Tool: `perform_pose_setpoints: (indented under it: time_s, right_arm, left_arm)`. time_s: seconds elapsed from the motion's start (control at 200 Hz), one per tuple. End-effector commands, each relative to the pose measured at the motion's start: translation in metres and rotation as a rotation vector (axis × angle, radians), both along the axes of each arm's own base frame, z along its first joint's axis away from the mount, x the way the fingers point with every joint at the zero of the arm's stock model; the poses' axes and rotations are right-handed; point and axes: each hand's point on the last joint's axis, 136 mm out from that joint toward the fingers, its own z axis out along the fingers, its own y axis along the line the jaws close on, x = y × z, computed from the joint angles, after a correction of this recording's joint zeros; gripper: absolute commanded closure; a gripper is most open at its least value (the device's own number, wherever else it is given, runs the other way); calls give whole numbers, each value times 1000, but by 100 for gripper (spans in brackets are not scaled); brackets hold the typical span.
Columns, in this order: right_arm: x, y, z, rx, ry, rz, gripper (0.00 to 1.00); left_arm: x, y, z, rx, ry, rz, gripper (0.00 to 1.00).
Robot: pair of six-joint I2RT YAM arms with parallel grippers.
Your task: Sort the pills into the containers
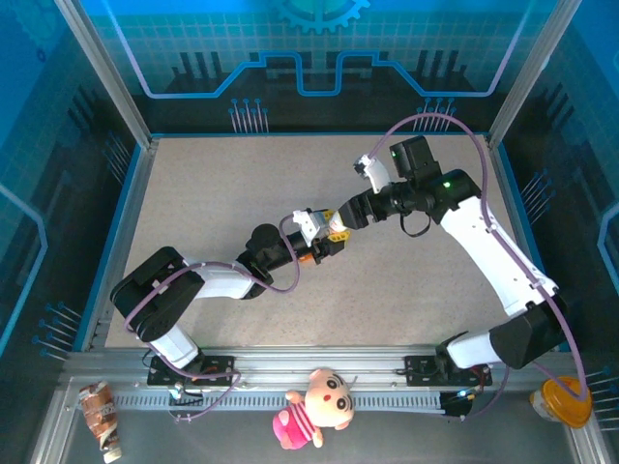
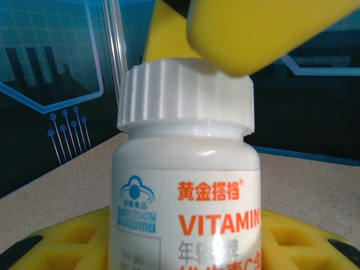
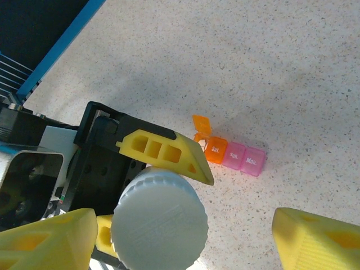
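Item: containers, a short strip of joined plastic compartments lying flat on the speckled bench, free of both arms, seen past the raised bottle in the right wrist view. The orange compartment at one end has its lid flipped up; the orange one beside it and the two pink compartments after that are closed and carry white lettering. Probable handling: very light, rigid thin plastic that could skid on the bench if nudged, with small hinges that look fragile. Suggested hold: across the narrow width, on the side walls of the closed pink end, never by the raised lid. Associated: white vitamin bottle, upright, grasped about its body by the left gripper. Its ribbed cap is on. The right gripper has its jaws released, spread either side of the cap. No pills are visible.
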Motion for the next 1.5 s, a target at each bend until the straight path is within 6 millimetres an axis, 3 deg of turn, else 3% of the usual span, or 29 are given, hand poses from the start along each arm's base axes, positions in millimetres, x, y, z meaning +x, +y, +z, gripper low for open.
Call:
perform_pose_setpoints:
  time_s: [0.0,0.09,0.245,0.36,0.47,0.615,0.836,1.006,1.171,1.371,1.496]
  right_arm:
    - [-2,6,3,10,4,34,22]
    - [-2,10,1,23,17,42,31]
    - [-4,15,-6,45,53,37,59]
    - [1,14,-12,60,94,-47,66]
    - [11,7,-27,66,163,-250,68]
    - [16,11,-44,132,188,-488,64]
    - [21,24,-41,143,169,-549,53]
    - [25,7,-4,187,101,-522,33]
    - [5,-4,33,283,12,-415,19]
    - [-12,-14,58,291,-100,-269,17]
    - [-16,-8,50,172,-123,-101,17]
  left_arm:
    - [-8,1,25,-51,-65,-24,100]
    - [-8,1,26,-54,-68,-24,100]
    - [-8,1,28,-54,-75,-22,100]
    - [-8,1,30,-59,-75,-24,100]
    - [-7,1,33,-61,-80,-19,100]
    - [-4,0,34,-61,-81,-12,100]
    - [-4,-1,31,-55,-73,-12,100]
    - [-3,0,28,-47,-71,-5,100]
    - [-3,0,26,-51,-69,-5,100]
    - [-5,1,29,-55,-73,-15,100]
    - [-8,0,31,-54,-73,-27,100]
